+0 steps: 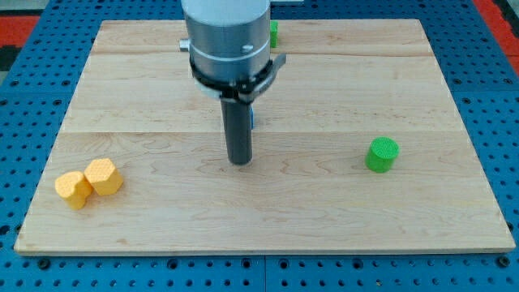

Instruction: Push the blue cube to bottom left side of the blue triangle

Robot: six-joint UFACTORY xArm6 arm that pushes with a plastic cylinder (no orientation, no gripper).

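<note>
My tip (239,161) rests on the wooden board (405,89) a little left of its middle. Just behind the rod, on its right side, only a thin sliver of a blue block (252,120) shows. Its shape cannot be made out, because the rod and arm body hide most of it. I cannot tell whether it is the blue cube or the blue triangle. No second blue block shows, and the arm may be covering it.
A green cylinder (382,154) stands at the view's right. Two yellow blocks (73,189) (104,176) touch each other near the bottom left corner. Another green block (274,33) peeks out beside the arm at the view's top edge.
</note>
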